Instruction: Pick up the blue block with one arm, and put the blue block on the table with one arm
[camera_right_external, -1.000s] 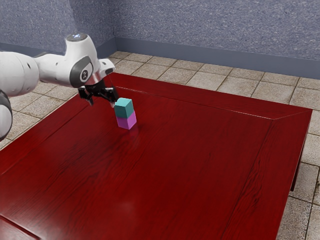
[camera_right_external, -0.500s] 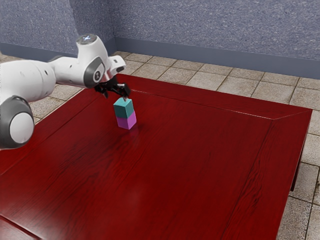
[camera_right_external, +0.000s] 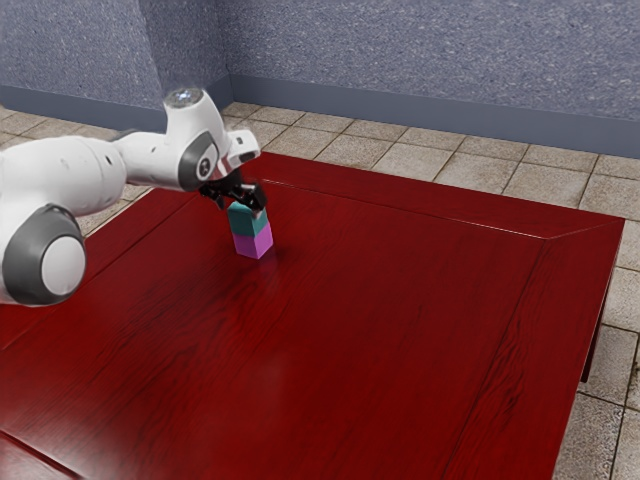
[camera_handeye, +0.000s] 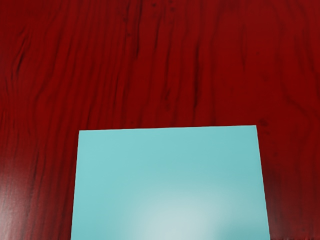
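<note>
- Here we are, clock face laid over the exterior view: my white arm comes in from nine o'clock, elbow bulky at the rim, wrist bending down toward the middle.
- Next along, at ten o'clock, my black gripper tips downward, right over the stack!
- My fingers stand apart, spread about as wide as the block's top — one on its nine o'clock side, one toward three. I have no grip on anything; whether either finger brushes the block, I can't tell.
- And there's the blue block, a teal blue, near the centre on the nine o'clock side. It sits upright on another block, its upper end right down at my fingertips.
- In the wrist view its pale top face looms large, just under my hand, a whitish sheen across it, red wood grain beyond.
- Straight beneath it, the magenta block rests on the table and carries the whole stack — one square column, faces lined up closely.
- Sweeping rightward, the glossy red table runs out to a corner at three o'clock, one dark leg showing just below that.
- Behind, pale floor tiles and a speckled blue-grey wall toward twelve.
</note>
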